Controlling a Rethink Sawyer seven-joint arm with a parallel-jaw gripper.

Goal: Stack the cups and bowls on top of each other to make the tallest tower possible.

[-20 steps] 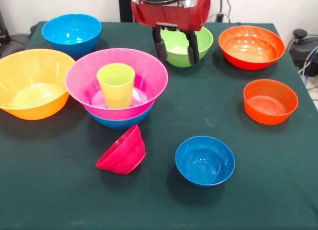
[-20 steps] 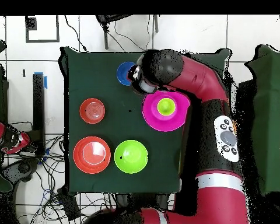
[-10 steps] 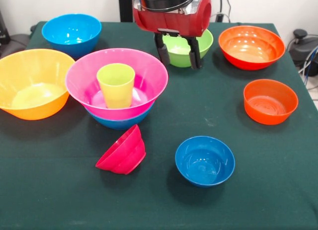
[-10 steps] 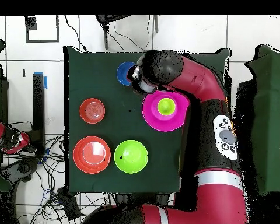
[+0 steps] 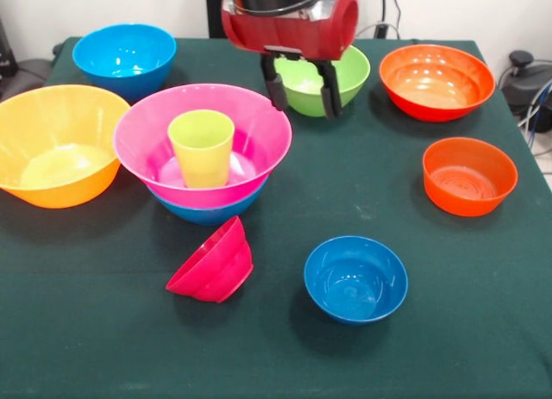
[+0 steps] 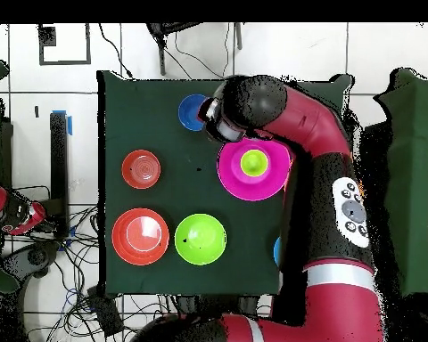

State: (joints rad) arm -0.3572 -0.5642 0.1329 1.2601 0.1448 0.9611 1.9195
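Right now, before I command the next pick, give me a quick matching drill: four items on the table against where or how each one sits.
Things:
1. lime cup
2. crimson bowl
3. pink bowl
4. small blue bowl

States:
A. tipped on its side on the cloth
B. upright and alone, near the front edge
C. standing inside another bowl
D. nested on a blue bowl

Pairs: 1-C, 2-A, 3-D, 4-B

cup (image 5: 201, 146): we see lime green
bowl around cup (image 5: 250, 132): pink
bowl behind gripper (image 5: 304, 78): green
gripper (image 5: 301, 93): black fingers, red housing
table (image 5: 362, 183): dark green
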